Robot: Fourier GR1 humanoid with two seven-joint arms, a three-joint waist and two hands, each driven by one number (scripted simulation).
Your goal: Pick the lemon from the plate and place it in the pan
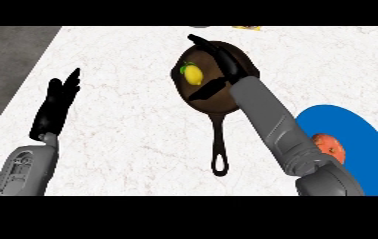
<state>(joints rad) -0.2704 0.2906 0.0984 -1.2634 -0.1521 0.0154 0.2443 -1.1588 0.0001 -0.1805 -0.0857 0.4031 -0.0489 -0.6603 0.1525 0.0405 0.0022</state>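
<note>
The right hand (pixel 221 65) hangs over the pan (pixel 198 98) with fingers spread and straight, holding nothing; the thumb juts toward eight o'clock. The lemon (pixel 193 74) lies in the pan just beside the fingers, at nine o'clock from the palm, its long axis running roughly twelve to six. It looks placed already, so the next move is likely to draw the hand away. Lemon: smooth, yellow, oval, green at one end. Pan: dark, round, handle toward six. The blue plate (pixel 347 128) sits at four o'clock. The left hand (pixel 55 108) rests open, well apart at nine.
</note>
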